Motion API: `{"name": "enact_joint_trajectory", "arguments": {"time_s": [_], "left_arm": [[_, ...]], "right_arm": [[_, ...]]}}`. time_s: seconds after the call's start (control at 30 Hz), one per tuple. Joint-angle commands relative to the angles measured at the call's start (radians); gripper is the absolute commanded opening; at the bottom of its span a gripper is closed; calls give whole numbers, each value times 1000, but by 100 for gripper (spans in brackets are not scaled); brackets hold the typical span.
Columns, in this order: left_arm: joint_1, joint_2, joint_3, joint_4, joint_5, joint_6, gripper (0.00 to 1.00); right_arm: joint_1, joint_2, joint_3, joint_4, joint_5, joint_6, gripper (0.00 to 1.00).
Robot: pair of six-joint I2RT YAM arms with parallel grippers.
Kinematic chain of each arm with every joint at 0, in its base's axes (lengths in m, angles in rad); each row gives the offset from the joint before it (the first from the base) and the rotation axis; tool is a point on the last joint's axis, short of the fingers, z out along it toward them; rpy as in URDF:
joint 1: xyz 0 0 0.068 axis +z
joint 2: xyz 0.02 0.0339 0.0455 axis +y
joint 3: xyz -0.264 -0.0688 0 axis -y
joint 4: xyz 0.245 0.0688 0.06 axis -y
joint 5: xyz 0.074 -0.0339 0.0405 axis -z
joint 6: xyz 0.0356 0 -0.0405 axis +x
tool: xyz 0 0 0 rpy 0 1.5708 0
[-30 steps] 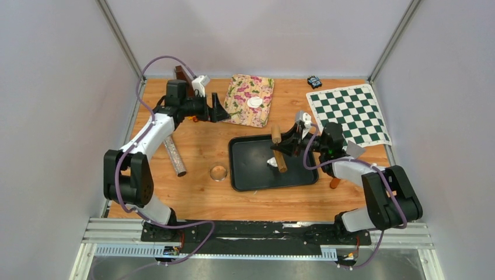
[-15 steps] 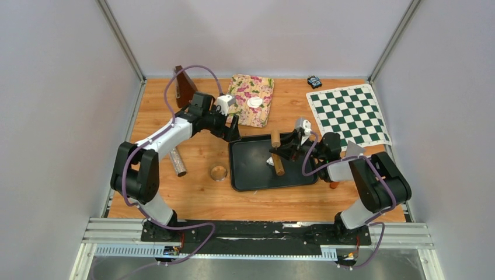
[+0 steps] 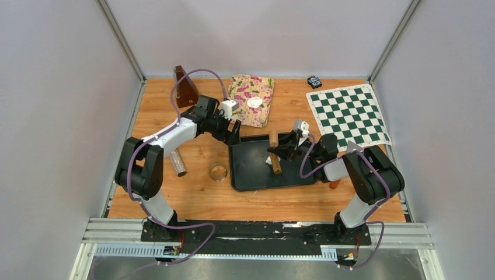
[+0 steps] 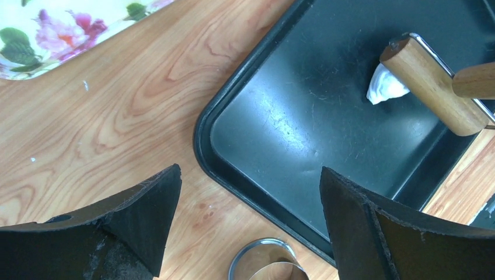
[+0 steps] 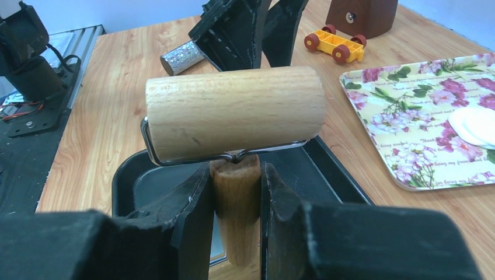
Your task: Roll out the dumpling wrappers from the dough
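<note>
Partly done: finished dumpling wrappers (image 3: 254, 102) sit on the floral tray (image 3: 262, 87) at 12 o'clock, a dough lump (image 4: 385, 87) in the black tray (image 4: 274, 134) awaits the rolling pin (image 5: 233, 114) clamped by the right gripper (image 5: 235, 175), and the left gripper (image 4: 250, 171) is wide open, empty.

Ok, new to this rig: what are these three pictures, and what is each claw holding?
Two robot arms stand at the near edge of the table. The wide picture looks down from above; the others come from a camera on each wrist. The left claw is open and empty over a corner of the black tray. The right claw is shut on the handle of a wooden rolling pin, its roller beside a white dough lump in that tray. Round wrappers lie on the floral tray; a ring cutter and a chessboard lie on the table.
</note>
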Motion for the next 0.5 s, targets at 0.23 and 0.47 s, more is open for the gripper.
{"name": "enact_joint_trajectory", "arguments": {"time_s": [0.23,0.47], "left_arm": [[-56,12,5,-20,-3,57,84],[-72,50,29,-52,15,63,51]], "right_arm": [[-16,12,-21,-49,47,-74,0],[-5,2,-19,-72,191,-20,0]]}}
